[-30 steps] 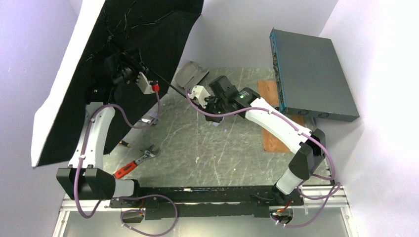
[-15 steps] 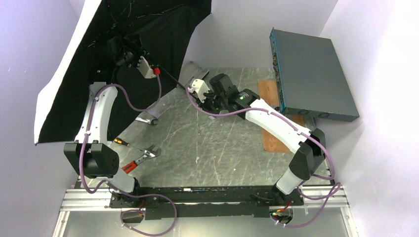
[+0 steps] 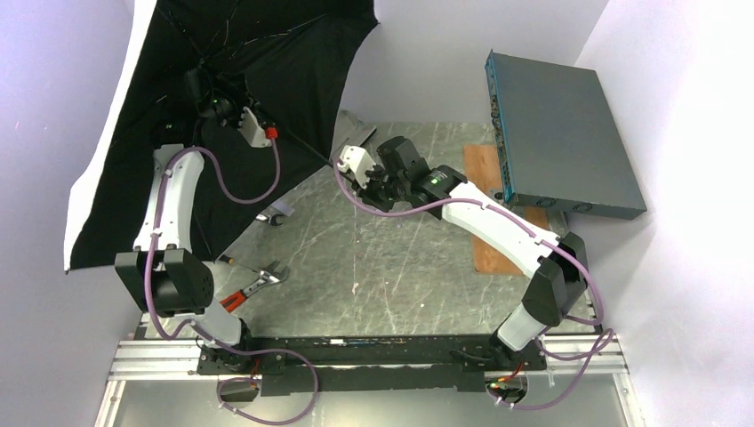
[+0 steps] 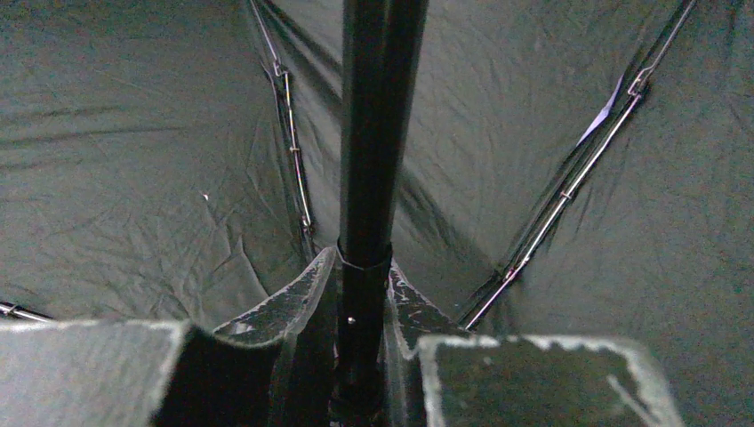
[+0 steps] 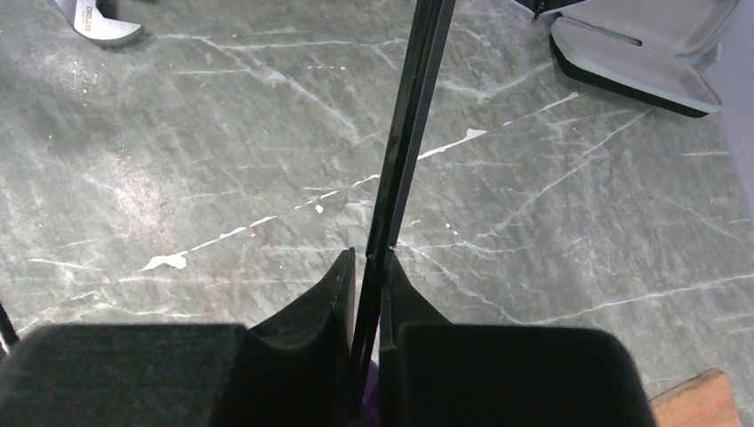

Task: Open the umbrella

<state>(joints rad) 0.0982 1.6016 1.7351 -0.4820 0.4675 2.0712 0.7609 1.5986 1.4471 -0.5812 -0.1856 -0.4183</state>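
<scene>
We find the left pincer (image 4: 360,267) closed on the shaft (image 4: 373,133) inside the spread canopy (image 4: 133,178). The right pincer (image 5: 367,262) nips the shaft's lower end above the table (image 5: 222,133). The umbrella (image 3: 267,53) stands far left. Risk, in our judgement: if unlatched, it folds on release.

There are 1 umbrella (image 3: 249,62), 1 teal box (image 3: 560,133), 1 wooden board (image 3: 482,165), 1 red-handled tool (image 3: 247,290).

Only the steel wrench jaw (image 5: 93,27) on the table's left side carries stamped lettering, too small to read.
</scene>
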